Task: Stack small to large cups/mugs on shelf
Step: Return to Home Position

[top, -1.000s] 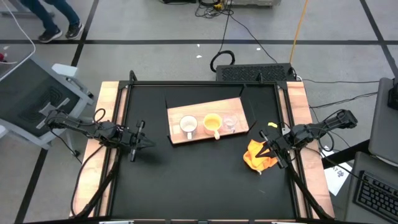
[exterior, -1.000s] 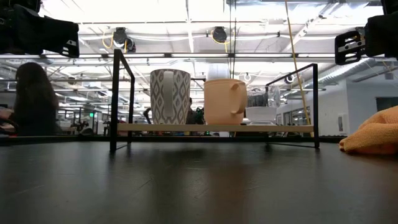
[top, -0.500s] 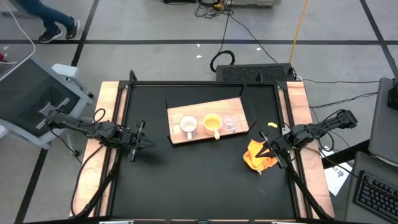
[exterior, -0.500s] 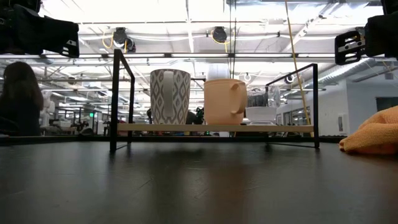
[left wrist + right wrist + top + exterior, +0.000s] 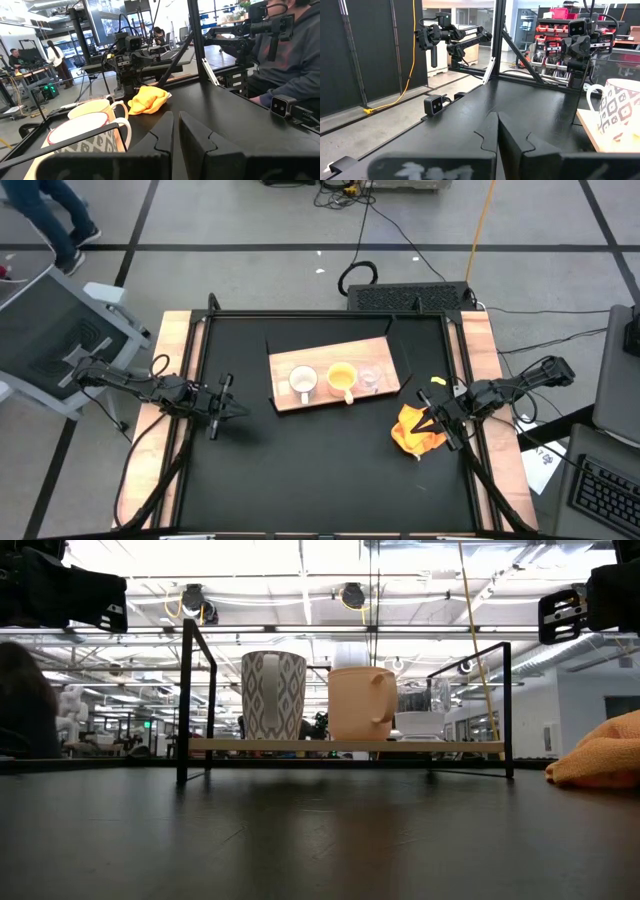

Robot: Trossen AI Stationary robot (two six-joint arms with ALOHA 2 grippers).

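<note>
Black tabletop (image 5: 320,470) holds the shelf (image 5: 300,352) with three cups (image 5: 342,377) in a row. Left gripper (image 5: 222,405) and right gripper (image 5: 432,420) rest by its side edges, fingers together, because the job looks done.

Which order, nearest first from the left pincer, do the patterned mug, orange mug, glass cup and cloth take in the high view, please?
1. Patterned mug, left end of the shelf, nearest the left pincer.
2. Orange mug, mid-shelf.
3. Glass cup, right end.
4. Cloth, off the shelf, far right.

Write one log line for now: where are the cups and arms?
cups: white mug, orange mug, glass cup on shelf | left gripper: shut, left of shelf | right gripper: shut, near cloth
</note>
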